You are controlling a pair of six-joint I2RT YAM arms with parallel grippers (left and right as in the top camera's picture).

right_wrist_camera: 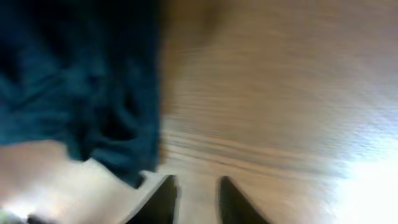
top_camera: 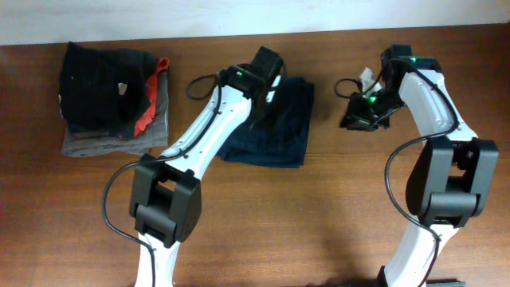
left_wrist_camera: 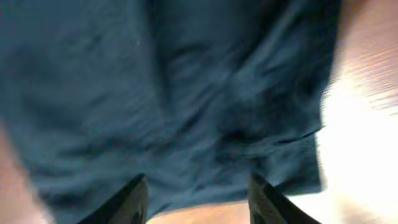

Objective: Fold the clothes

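Note:
A dark blue folded garment (top_camera: pixel 275 127) lies on the wooden table (top_camera: pixel 343 199) at centre. My left gripper (top_camera: pixel 269 86) is above the middle of the garment. In the left wrist view its fingers (left_wrist_camera: pixel 198 186) are spread wide and hold nothing, and the blue cloth (left_wrist_camera: pixel 186 93) fills the view beyond them. My right gripper (top_camera: pixel 352 118) hovers over bare table to the right of the garment. In the right wrist view its fingers (right_wrist_camera: pixel 198 190) stand a narrow gap apart with only wood between them, and the garment (right_wrist_camera: pixel 74 81) is at the upper left.
A stack of folded clothes (top_camera: pixel 111 96), black on top with red and grey below, sits at the back left. A small white piece is part of the right gripper. The back wall edge (top_camera: pixel 255 20) runs along the table.

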